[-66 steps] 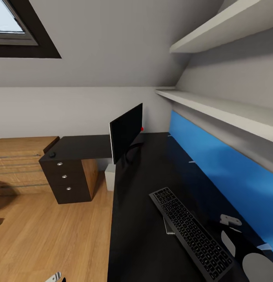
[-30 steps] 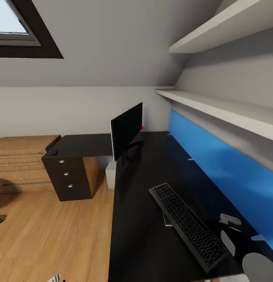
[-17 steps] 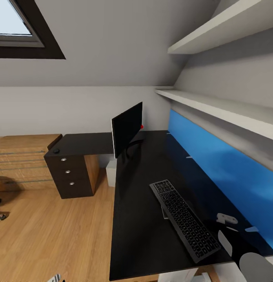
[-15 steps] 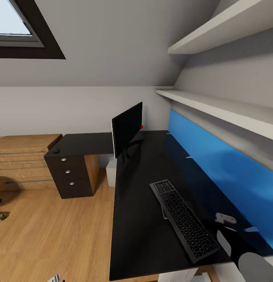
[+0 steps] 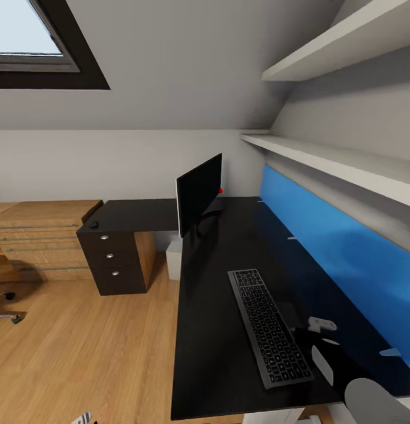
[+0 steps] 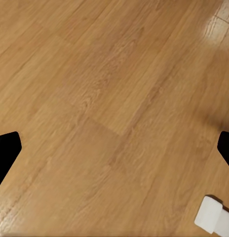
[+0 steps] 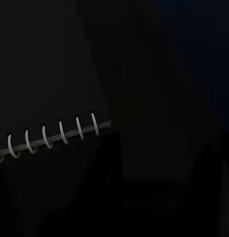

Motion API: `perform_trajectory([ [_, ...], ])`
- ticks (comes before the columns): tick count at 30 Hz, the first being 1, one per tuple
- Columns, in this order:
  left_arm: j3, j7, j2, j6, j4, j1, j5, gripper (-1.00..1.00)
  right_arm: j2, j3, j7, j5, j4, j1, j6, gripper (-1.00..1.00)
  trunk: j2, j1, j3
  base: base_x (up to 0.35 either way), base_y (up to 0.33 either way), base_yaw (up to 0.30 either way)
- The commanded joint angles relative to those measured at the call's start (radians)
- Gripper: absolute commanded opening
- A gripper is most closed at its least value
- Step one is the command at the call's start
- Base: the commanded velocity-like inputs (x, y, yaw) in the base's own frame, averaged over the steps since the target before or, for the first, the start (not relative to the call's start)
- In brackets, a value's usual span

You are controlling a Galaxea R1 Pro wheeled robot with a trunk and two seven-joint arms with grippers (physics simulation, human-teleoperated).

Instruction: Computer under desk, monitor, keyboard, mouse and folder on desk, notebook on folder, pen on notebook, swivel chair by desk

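Note:
The black monitor (image 5: 198, 194) stands on the black desk (image 5: 217, 353), and the dark keyboard (image 5: 268, 327) lies nearer to me on the same top. A small black mouse (image 5: 93, 224) sits on the far-left desk wing, above the drawers. The white computer (image 5: 174, 259) stands on the floor under the desk. My right arm (image 5: 323, 353) reaches over the desk to the right of the keyboard. In the right wrist view a dark spiral-bound notebook (image 7: 50, 136) lies close below, and the fingers are lost in the dark. My left gripper (image 6: 114, 153) hangs open over the wooden floor.
A dark drawer unit (image 5: 113, 262) stands under the desk wing, with a wooden dresser (image 5: 40, 238) to its left. A blue panel (image 5: 334, 259) and white shelves (image 5: 346, 165) line the wall behind the desk. A swivel chair's base (image 5: 6, 305) shows at the far left.
The whole head view has shifted, so the camera has moved, and the desk now sits further right in it. More of the chair base has come into the picture at the left. My right arm stays beside the keyboard.

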Motion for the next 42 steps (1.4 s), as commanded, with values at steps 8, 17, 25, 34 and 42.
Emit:
perform_trajectory([
  [8,-0.003,0.002,-0.001,-0.001,0.000,0.000,0.006,1.00,0.005,0.011,0.001,-0.021,-0.007,0.001,0.008,1.00,0.000,0.000,-0.001,0.000,0.000,0.013],
  [17,-0.004,0.001,-0.001,-0.001,0.000,-0.001,0.006,1.00,0.006,0.011,0.001,-0.021,-0.008,0.001,0.008,1.00,0.000,0.000,-0.001,0.000,0.000,0.000],
  [25,-0.004,0.001,-0.001,-0.001,0.000,-0.001,0.006,1.00,0.006,0.011,0.001,-0.021,-0.008,0.001,0.008,1.00,0.049,-0.027,0.021,0.000,0.000,0.000],
  [34,-0.004,0.001,-0.001,-0.001,0.000,-0.001,0.006,1.00,0.006,0.011,0.000,-0.021,-0.008,0.001,0.008,1.00,0.105,-0.057,0.046,0.000,0.000,0.000],
  [42,-0.004,0.001,-0.001,-0.001,0.000,0.000,0.006,1.00,0.007,0.011,0.000,-0.021,-0.008,0.001,0.008,1.00,0.105,-0.057,0.046,0.000,0.000,0.000],
])
